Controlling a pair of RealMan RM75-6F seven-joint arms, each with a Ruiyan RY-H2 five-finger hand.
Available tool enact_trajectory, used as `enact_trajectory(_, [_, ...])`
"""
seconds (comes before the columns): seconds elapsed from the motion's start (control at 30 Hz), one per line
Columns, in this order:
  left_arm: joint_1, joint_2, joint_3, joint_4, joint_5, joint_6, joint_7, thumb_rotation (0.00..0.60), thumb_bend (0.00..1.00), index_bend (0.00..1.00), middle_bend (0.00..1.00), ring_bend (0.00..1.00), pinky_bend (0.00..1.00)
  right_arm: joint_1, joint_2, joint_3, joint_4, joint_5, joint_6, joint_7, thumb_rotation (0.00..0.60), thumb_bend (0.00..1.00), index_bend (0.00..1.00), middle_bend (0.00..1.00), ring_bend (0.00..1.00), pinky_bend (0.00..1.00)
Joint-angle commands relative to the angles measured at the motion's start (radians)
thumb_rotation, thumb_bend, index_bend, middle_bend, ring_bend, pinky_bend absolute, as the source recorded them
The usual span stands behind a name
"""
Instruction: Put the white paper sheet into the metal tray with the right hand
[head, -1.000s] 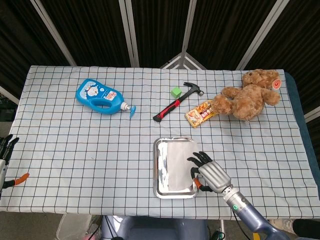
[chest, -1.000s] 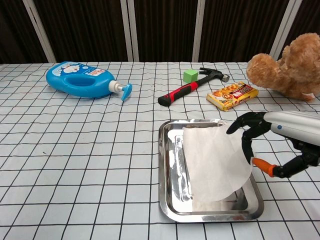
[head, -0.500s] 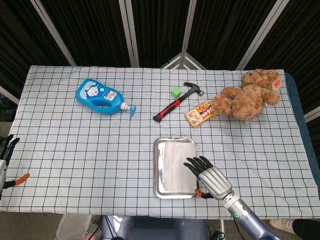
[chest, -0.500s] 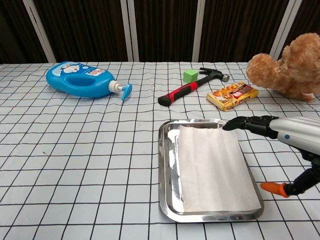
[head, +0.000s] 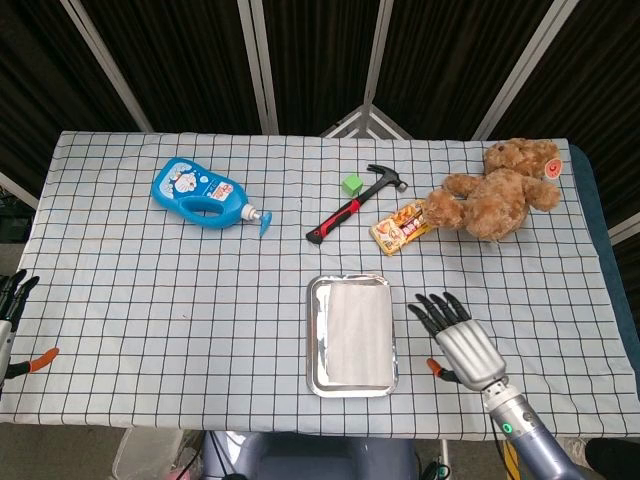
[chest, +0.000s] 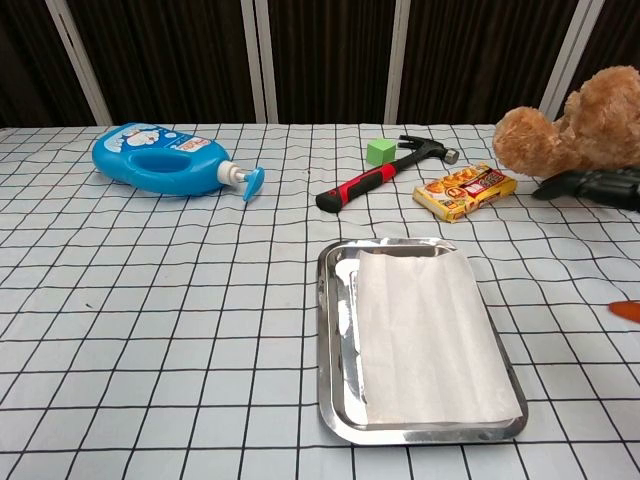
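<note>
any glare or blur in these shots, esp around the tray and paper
Chest view: metal tray mirrors bright streaks along its left wall; white paper sheet sharp, evenly lit. Head view: tray rim shines mildly, right hand crisp, with no motion blur.
</note>
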Motion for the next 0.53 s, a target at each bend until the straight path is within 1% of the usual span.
enact_trajectory(0.03, [0.001, 0.000, 0.001, 0.000, 0.001, 0.002, 0.002, 0.600, 0.00, 0.00, 0.00, 0.00, 0.00, -0.067, 0.067, -0.015, 0.040, -0.012, 0.093, 0.005, 0.600, 0.36, 0.07, 0.04, 0.00, 0.00])
enact_trajectory(0.13, [0.002, -0.001, 0.002, 0.000, 0.002, 0.002, 0.010, 0.600, 0.00, 0.00, 0.00, 0.00, 0.00, -0.119, 0.101, -0.025, 0.082, 0.011, 0.145, 0.071, 0.600, 0.35, 0.06, 0.03, 0.00, 0.00])
enact_trajectory(0.23, [0.003, -0.004, 0.003, -0.003, 0.003, 0.005, 0.022, 0.600, 0.00, 0.00, 0.00, 0.00, 0.00, -0.157, 0.134, -0.024, 0.141, 0.035, 0.180, 0.128, 0.600, 0.36, 0.03, 0.01, 0.00, 0.00])
enact_trajectory(0.33, [0.007, -0.006, 0.004, -0.005, 0.004, 0.012, 0.030, 0.600, 0.00, 0.00, 0.00, 0.00, 0.00, -0.193, 0.156, -0.001, 0.195, 0.052, 0.243, 0.146, 0.600, 0.36, 0.03, 0.00, 0.00, 0.00])
enact_trajectory(0.43, [0.010, -0.008, 0.005, -0.004, 0.005, 0.016, 0.034, 0.600, 0.00, 0.00, 0.00, 0.00, 0.00, -0.227, 0.141, 0.024, 0.247, 0.060, 0.307, 0.191, 0.600, 0.36, 0.02, 0.00, 0.00, 0.00])
enact_trajectory(0.53, [0.010, -0.009, 0.005, -0.003, 0.006, 0.017, 0.036, 0.600, 0.00, 0.00, 0.00, 0.00, 0.00, -0.246, 0.128, 0.038, 0.266, 0.075, 0.316, 0.270, 0.600, 0.36, 0.02, 0.00, 0.00, 0.00])
